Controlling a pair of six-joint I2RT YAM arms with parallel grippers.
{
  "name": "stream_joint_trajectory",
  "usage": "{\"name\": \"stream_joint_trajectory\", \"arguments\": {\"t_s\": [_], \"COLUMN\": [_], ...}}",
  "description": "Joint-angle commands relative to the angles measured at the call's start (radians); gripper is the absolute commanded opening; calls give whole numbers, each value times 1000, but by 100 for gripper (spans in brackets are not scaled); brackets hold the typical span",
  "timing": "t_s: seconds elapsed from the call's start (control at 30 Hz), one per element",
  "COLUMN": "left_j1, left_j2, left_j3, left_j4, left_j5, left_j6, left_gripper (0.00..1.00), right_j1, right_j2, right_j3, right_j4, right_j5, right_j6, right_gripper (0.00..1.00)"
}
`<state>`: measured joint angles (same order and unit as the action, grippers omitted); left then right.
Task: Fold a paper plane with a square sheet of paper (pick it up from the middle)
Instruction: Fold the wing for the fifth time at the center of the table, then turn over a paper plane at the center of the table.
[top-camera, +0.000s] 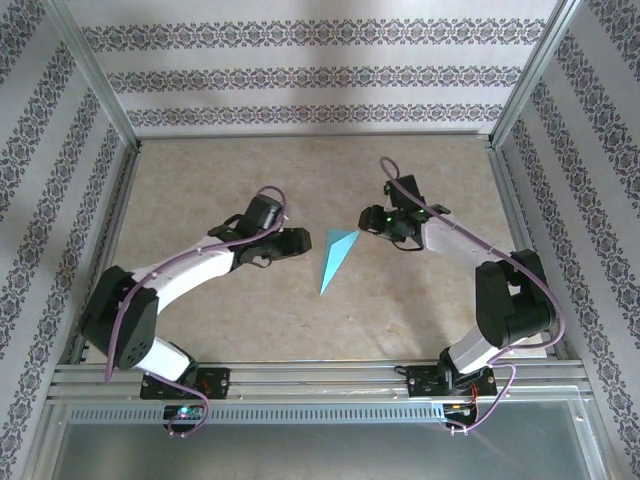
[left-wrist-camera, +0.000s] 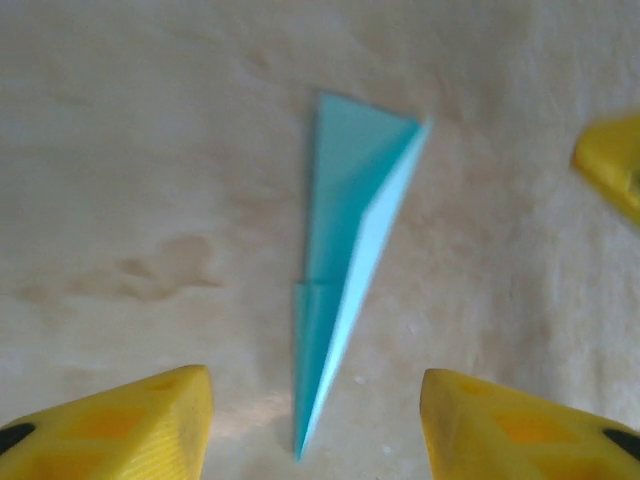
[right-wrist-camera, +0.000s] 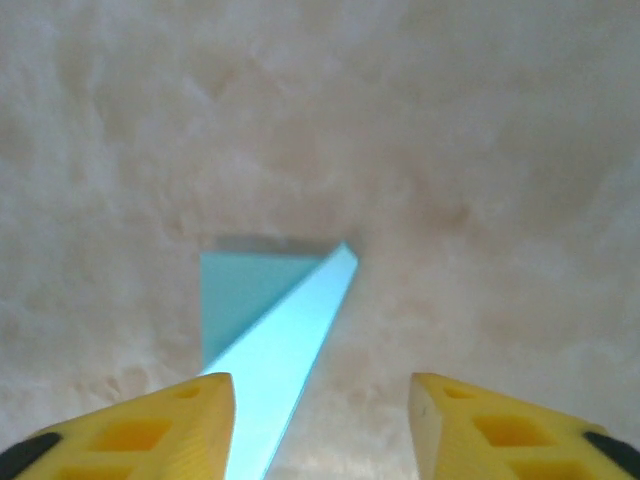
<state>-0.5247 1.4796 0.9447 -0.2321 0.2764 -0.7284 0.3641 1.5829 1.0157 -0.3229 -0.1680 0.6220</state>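
1. Nearest first: the square sheet of paper (top-camera: 337, 258) is teal, folded into a long skinny triangle, and lies flat on the tan table (top-camera: 200, 180) about mid-table. Its sharp tip points to the near edge and the wide end is far.
2. The left gripper (top-camera: 300, 243) sits just left of the paper's middle. Its yellow fingers (left-wrist-camera: 150, 420) are spread apart with nothing pinched.
3. A bit farther back, the right gripper (top-camera: 366, 222) is just right of the wide end. Its jaws are apart too, holding nothing.
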Motion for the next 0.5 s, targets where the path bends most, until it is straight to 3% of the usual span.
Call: {"name": "stream_joint_trajectory", "arguments": {"t_s": [0.0,0.13,0.27,0.47], "left_j1": [47,97,125,152], "left_j2": [-39,-67,-76,-88], "left_j3": [-43,-62,-75,-114], "left_j4": [-94,-129,-144,-99], "left_j5": [-142,-228,-274,-250], "left_j6": [32,66,100,118], "left_gripper": [70,88,100,100], "right_j1": [107,240,325,376], "right_j2": [3,84,191,303], "right_j3": [0,65,159,280], "right_j4": [-126,-191,-248,-317], "right_j5": [177,309,393,472], "right_j6": [55,146,241,305], "right_gripper": [55,59,61,62]}}
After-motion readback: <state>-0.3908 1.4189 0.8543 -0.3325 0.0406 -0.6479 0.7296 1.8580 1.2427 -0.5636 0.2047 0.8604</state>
